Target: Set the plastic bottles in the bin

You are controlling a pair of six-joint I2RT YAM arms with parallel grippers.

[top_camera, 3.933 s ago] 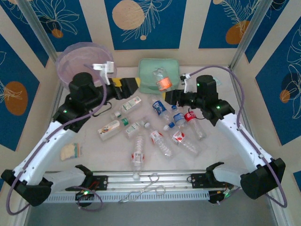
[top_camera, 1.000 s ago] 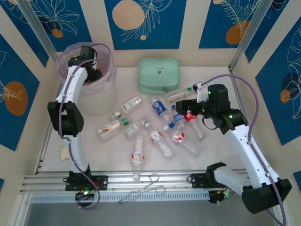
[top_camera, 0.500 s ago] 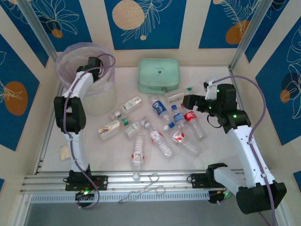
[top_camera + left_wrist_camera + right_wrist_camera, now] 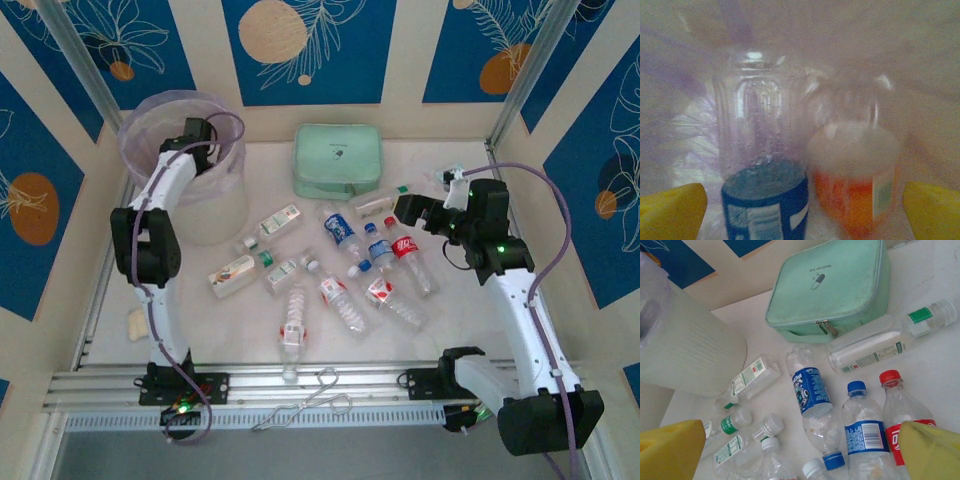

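Lying inside the bin (image 4: 212, 215), two bottles (image 4: 765, 200) sit between the parted fingers (image 4: 670, 212) of the left gripper (image 4: 801, 210).

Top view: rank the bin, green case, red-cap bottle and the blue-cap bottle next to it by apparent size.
1. bin, largest, though its height brings it nearer the camera
2. green case
3. red-cap bottle
4. blue-cap bottle
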